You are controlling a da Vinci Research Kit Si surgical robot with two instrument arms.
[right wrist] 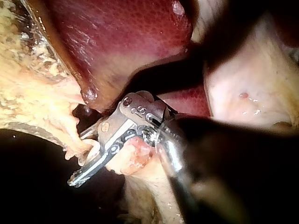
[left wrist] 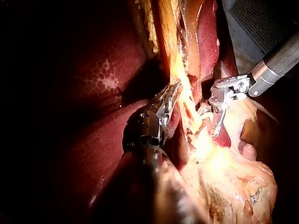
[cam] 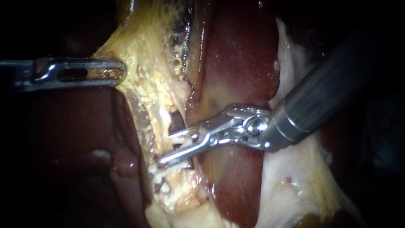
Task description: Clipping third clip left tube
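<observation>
Pale yellowish left tube (cam: 165, 125) runs up-down near the middle of the endoscope view. It sits just left of a dark gap (cam: 177, 122) in the tissue, w/ the dark red liver (cam: 244, 63) further right.

The right instrument (cam: 165, 148) comes in from the upper right, crosses in front of the liver, and its hand straddles the tube. One jaw is above and one below, a narrow V w/ a clear opening btw them and the tube sitting inside. It doesn't look clamped down, afaict. Right wrist view is the same deal: the right instrument (right wrist: 77, 158) has a pale strand btw its two jaws and the gap is showing.

Further out, the left instrument (cam: 120, 72) enters from the left, well up from the tube spot. Its hand is closed tight on the edge of the yellow tissue (cam: 143, 55), pinching it from both sides. In the left wrist view the left instrument (left wrist: 175, 88) grips that same yellow strip. The other instrument's hand is just beside it across the strip, the two close but not touching.
</observation>
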